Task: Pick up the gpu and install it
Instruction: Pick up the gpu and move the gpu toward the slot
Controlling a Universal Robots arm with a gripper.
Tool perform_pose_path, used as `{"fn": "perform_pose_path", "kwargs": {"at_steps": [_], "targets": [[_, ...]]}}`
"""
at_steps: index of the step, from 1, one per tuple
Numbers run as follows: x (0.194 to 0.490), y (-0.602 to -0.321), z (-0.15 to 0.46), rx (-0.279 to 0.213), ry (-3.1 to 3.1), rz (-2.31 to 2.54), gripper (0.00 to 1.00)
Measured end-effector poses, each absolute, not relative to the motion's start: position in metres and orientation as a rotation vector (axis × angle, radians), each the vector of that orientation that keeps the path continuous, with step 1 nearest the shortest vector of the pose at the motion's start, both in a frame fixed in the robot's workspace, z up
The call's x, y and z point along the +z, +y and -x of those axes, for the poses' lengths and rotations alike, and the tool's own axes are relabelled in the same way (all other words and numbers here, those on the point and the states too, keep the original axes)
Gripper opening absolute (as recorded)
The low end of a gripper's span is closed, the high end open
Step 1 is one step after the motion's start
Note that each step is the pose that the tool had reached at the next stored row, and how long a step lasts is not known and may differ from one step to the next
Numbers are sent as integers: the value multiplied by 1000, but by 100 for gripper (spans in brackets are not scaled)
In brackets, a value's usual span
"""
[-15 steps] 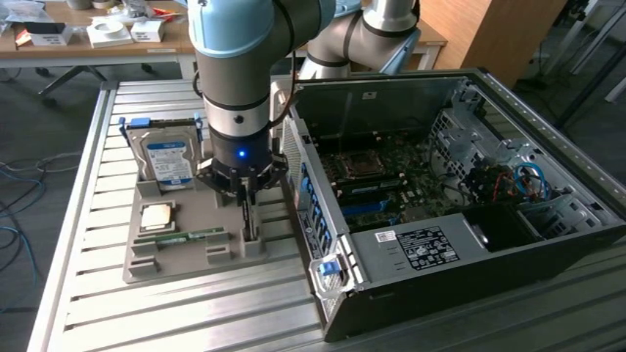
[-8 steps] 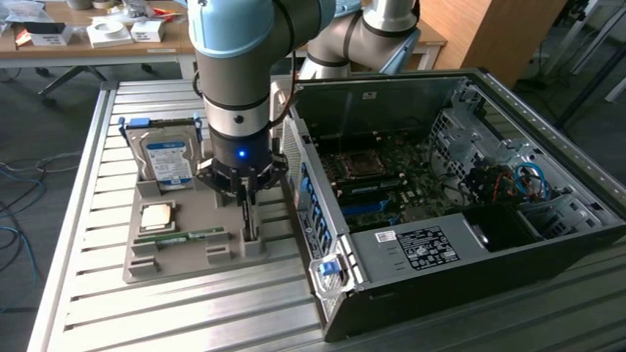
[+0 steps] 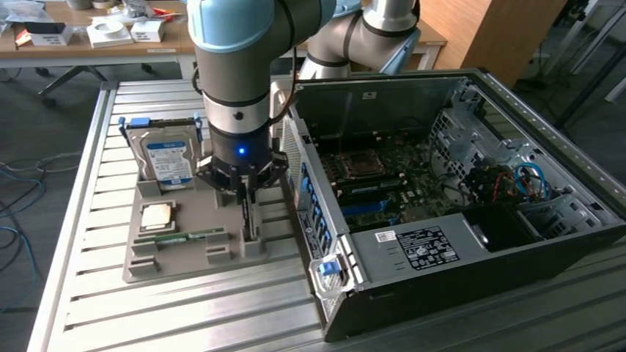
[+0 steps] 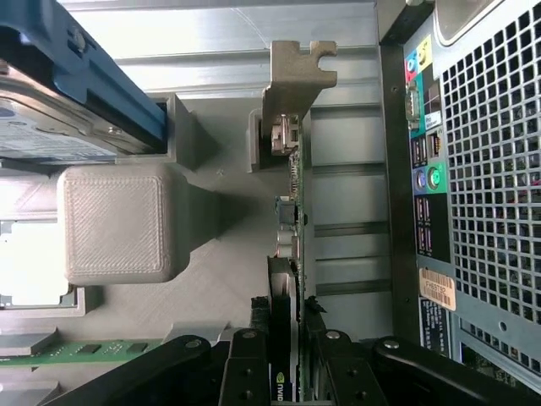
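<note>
Gripper [image 3: 245, 192] is pinching the gpu [image 4: 292, 194] across its upper edge; card is looking light, stiff, fragile, so gentle squeeze.

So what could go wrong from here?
The gpu stands on edge in a narrow slot of the gray holder; lifted off-straight, it might jam or bend. The gripper works close beside the computer case, so the card's metal bracket could perhaps catch on it.
</note>
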State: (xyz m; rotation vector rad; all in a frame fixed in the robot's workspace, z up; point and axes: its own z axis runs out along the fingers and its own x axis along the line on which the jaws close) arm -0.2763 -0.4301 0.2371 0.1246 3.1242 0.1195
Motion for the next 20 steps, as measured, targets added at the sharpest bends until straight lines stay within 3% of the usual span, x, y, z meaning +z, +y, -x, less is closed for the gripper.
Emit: {"fn": "perform_pose_path", "kwargs": {"at_steps": [20], "targets": [[321, -430, 276, 119, 3124, -125, 26]]}}
